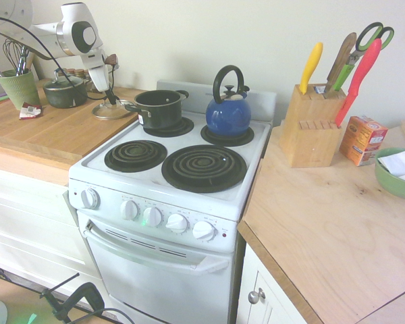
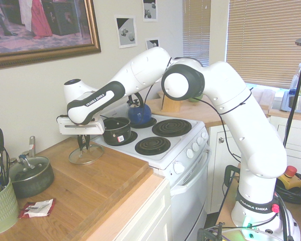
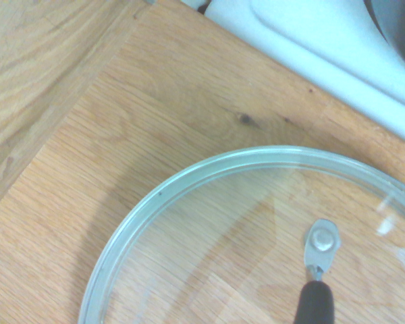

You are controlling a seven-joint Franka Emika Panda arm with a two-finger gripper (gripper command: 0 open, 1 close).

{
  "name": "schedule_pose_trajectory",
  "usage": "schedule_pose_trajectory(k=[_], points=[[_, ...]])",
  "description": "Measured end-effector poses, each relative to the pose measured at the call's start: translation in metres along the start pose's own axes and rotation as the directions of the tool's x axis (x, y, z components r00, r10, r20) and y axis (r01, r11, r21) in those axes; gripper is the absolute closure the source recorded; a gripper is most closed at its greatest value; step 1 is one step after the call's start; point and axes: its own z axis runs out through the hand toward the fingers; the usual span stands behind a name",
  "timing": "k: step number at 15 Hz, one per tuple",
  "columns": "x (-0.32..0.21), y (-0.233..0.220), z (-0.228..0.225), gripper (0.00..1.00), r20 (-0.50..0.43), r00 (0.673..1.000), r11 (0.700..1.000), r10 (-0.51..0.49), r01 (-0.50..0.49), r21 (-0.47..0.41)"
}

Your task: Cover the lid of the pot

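Clear glass with a shiny metal rim makes up the small lid [image 2: 94, 154], which we see over the wooden counter [image 1: 50, 138], just beside the stove. We see the gripper [image 2: 84, 142] pointing down above the middle of the lid, its fingers brought in narrow and closed on the dark handle. From close by, the wrist view shows that handle joined to the glass by a small metal bracket [image 3: 322, 243]. We cannot tell whether the rim touches the wood.

Near the lid, the black pot [image 1: 159, 113] sits on the back burner of the white stove [image 1: 148, 185] next to this counter, its top uncovered. We find the blue kettle [image 1: 228, 115], with its black arched handle, on the other back burner. Both front coil burners are bare.

On the same counter as the lid, we have the wider grey-green pot [image 2: 32, 182] wearing its own glass lid, a ribbed green crock [image 2: 3, 211] full of utensils, and a small red and white packet [image 2: 38, 208] lying near both.

Across the stove, we see a wooden knife block [image 1: 312, 128] holding bright-handled knives and scissors [image 1: 364, 50], then an orange box [image 1: 362, 140] and a green bowl [image 1: 395, 182] with white cloth or paper in it.
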Motion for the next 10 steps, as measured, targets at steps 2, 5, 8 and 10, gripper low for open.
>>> schedule_pose_trajectory(k=[2, 5, 8, 10], points=[[-0.003, -0.001, -0.006, 1.00, 0.003, 1.000, 1.000, -0.009, 0.009, 0.014], [-0.015, 0.001, -0.036, 1.00, 0.011, 0.999, 0.998, -0.033, 0.032, 0.055], [-0.018, 0.002, -0.065, 1.00, 0.017, 0.999, 0.995, -0.043, 0.041, 0.087], [-0.009, -0.001, -0.083, 1.00, 0.018, 0.999, 0.994, -0.040, 0.038, 0.101]])
